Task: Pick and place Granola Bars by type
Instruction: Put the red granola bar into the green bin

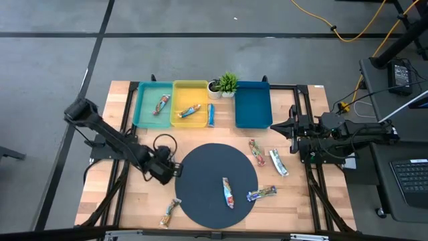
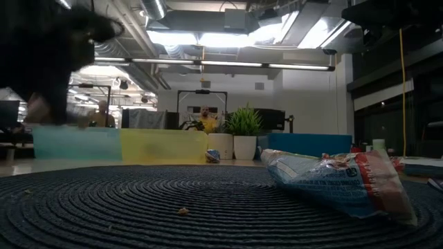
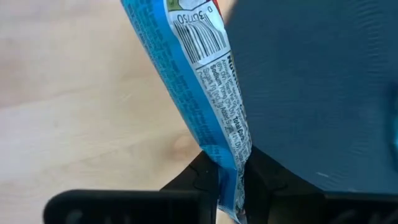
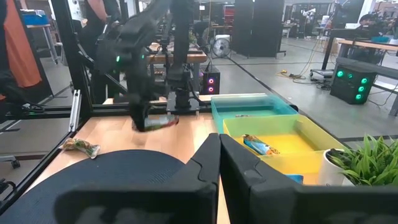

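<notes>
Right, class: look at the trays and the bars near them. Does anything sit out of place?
Yes. One blue bar lies on the bare table in the gap between the yellow tray and the dark blue tray, in no tray. The dark blue tray shows no bars in it.

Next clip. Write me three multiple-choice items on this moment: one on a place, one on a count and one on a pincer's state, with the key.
1. Where does the potted plant stand?
A) in the dark blue tray
B) between the yellow tray and the dark blue tray
C) in the yellow tray

2. How many bars lie in the dark blue tray?
A) two
B) one
C) none

3. The left pincer is:
A) shut on a blue-wrapped bar
B) open and empty
C) out of view

Key: B, the high view shows the plant between the two trays; C, that tray's floor is bare; A, the left wrist view shows the wrapper's end clamped.
</notes>
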Robot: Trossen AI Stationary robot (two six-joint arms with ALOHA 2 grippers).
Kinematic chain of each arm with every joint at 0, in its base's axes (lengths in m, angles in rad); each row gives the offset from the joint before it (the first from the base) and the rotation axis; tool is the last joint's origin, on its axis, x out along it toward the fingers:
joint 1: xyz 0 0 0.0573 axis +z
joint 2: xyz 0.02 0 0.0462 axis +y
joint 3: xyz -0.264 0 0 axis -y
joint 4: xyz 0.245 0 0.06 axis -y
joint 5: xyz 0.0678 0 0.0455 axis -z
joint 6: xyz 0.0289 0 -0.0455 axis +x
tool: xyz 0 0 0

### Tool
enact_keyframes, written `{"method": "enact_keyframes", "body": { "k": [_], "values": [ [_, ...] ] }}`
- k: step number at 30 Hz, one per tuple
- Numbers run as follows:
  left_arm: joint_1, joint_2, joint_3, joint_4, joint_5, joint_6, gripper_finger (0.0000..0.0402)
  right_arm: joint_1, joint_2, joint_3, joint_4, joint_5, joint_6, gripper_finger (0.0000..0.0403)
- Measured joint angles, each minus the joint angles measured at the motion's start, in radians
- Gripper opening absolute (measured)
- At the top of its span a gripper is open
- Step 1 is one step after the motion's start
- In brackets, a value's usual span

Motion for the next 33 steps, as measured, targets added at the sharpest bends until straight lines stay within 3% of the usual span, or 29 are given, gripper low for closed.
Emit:
{"method": "enact_keyframes", "body": {
  "k": [7,16,33],
  "values": [
    [0.004,-0.18,0.0,-0.072,-0.097,0.084,0.0029,0.0,0.0,0.0,0.0,0.0,0.0,0.0013],
    [0.112,-0.295,0.027,-0.109,-0.098,0.337,0.0027,0.0,0.0,0.0,0.0,0.0,0.0,0.0013],
    [0.557,-0.326,0.568,-0.779,-0.027,0.958,0.0027,0.0,0.0,0.0,0.0,0.0,0.0,0.0013]
  ]
}}
